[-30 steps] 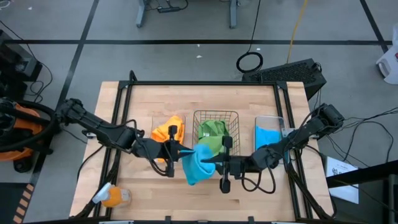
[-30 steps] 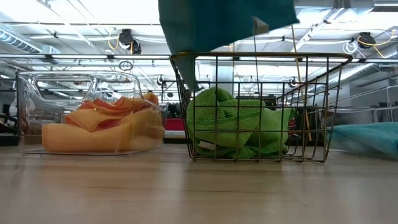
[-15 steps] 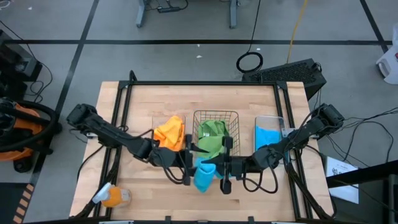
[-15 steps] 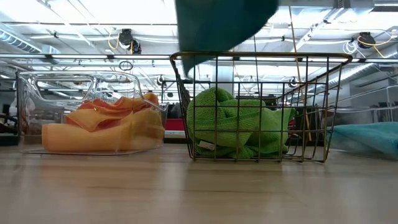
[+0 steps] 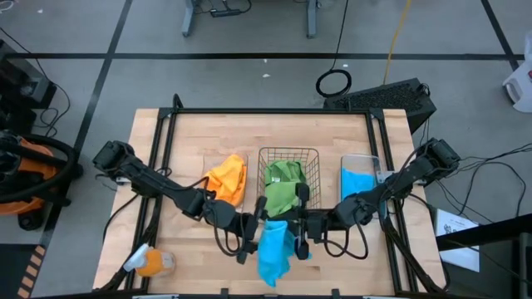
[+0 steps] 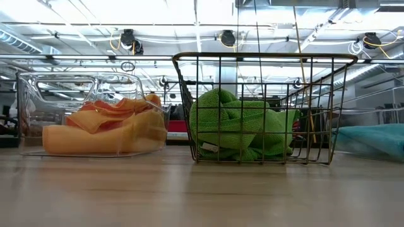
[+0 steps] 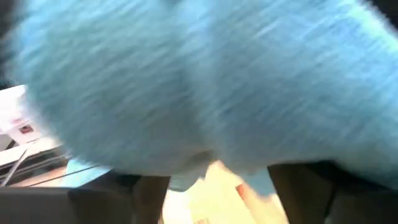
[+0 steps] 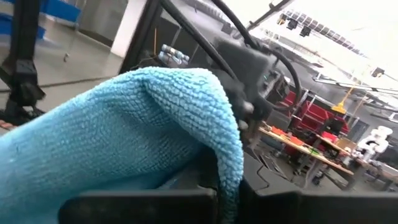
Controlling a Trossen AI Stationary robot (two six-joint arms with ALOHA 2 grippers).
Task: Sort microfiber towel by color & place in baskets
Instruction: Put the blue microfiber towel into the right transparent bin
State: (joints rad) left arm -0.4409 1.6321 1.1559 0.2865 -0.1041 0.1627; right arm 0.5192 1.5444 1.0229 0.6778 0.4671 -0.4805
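Note:
A sky-blue microfiber towel (image 5: 273,252) hangs near the table's front edge, in front of the wire mesh basket (image 5: 288,155). My right gripper (image 5: 291,226) is shut on its upper end. My left gripper (image 5: 252,236) stands open right beside the towel's left edge; in its wrist view the blue towel (image 7: 199,81) fills the picture above the spread fingers. Orange towels (image 5: 227,177) lie in the left clear basket, green towels (image 6: 243,129) in the mesh basket, and a blue one (image 5: 357,183) in the right clear basket. My right gripper holds the blue towel by its upper end (image 5: 278,225), coming level from the table's right. The cloth (image 8: 143,124) folds over the fingers and hides the place of contact. The rest hangs slack below, toward the near edge. My left gripper: I cannot tell whether its open fingers touch the cloth.
A small orange-and-white object (image 5: 150,262) lies at the near left corner. The three baskets stand in a row across the table's middle. Bare wood (image 5: 249,133) lies behind them, and a dark frame (image 5: 274,110) runs along the far edge.
My left gripper has opened and let go of the blue towel, and has moved toward the table's right and near edges. The towel, earlier bunched between both grippers, now hangs long from my right gripper and has left the top of the low view.

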